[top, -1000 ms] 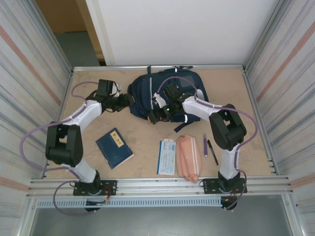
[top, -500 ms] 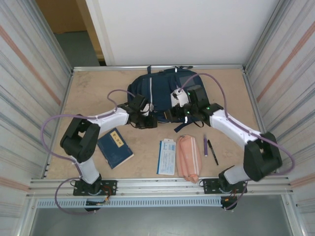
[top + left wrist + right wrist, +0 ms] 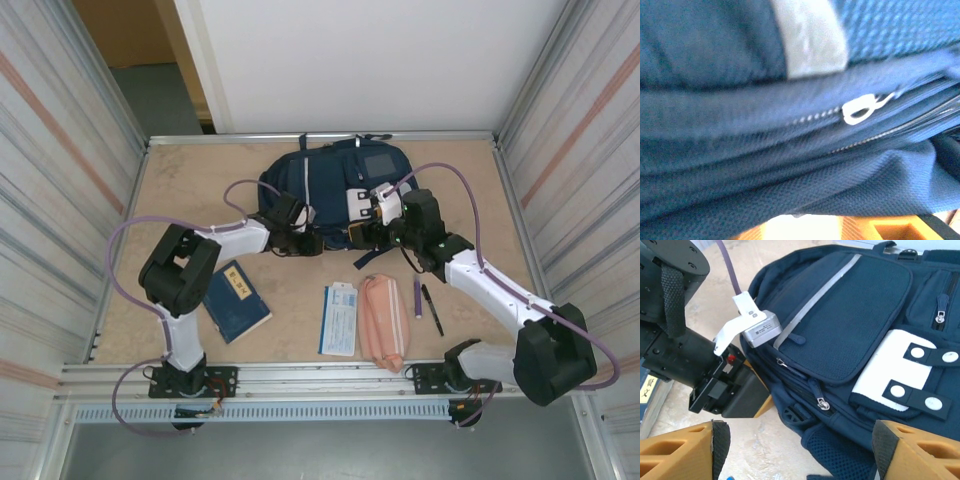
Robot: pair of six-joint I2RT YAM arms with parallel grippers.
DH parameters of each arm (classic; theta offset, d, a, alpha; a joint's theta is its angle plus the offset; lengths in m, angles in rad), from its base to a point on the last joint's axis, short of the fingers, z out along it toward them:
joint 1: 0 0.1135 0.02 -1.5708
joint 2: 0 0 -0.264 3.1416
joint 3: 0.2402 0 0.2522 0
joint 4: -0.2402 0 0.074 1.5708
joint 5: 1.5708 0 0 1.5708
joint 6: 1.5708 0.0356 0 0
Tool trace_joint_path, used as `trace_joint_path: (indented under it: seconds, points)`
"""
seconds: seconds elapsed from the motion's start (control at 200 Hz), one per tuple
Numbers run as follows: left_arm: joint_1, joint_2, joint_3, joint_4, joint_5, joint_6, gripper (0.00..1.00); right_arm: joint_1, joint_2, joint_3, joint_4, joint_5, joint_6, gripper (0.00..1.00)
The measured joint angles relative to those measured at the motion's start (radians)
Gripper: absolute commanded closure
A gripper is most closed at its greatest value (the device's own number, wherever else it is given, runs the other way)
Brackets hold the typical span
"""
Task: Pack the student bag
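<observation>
Student bag [image 3: 330, 180]: one, lying flat at the middle of the tabletop's [image 3: 180, 190] far edge. Toward the near edge you have, left to right, one dark blue book [image 3: 232, 301], one white-and-blue booklet [image 3: 339, 319], one pink pouch [image 3: 382, 322] and two pens: a purple pen [image 3: 417, 297], then a black pen [image 3: 432, 309]. Left gripper [image 3: 303, 243] is pressed against the bag's near-left seam beside one white zip pull [image 3: 860, 107]; whether it grips anything you cannot tell. Right gripper [image 3: 800, 440] hovers over the bag's near-right side, fingers spread wide, holding nothing.
</observation>
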Motion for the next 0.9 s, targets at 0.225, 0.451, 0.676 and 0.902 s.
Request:
trace_joint_path:
  seconds: [0.225, 0.451, 0.676, 0.902]
  points:
    - [0.015, 0.047, -0.003, 0.122, 0.067, 0.05, 0.76, 0.0, -0.001, 0.0, 0.015, -0.013, 0.0, 0.26]
    - [0.014, 0.057, -0.008, 0.172, 0.109, 0.072, 0.91, 0.001, 0.0, 0.0, 0.013, 0.029, 0.007, 0.25]
    - [0.014, 0.042, -0.072, 0.242, 0.151, 0.076, 1.0, 0.008, -0.015, -0.001, -0.013, 0.375, 0.118, 0.01]
    - [0.014, -0.029, -0.093, 0.248, 0.185, 0.091, 1.0, -0.098, -0.022, 0.142, -0.312, 0.505, 0.553, 0.03]
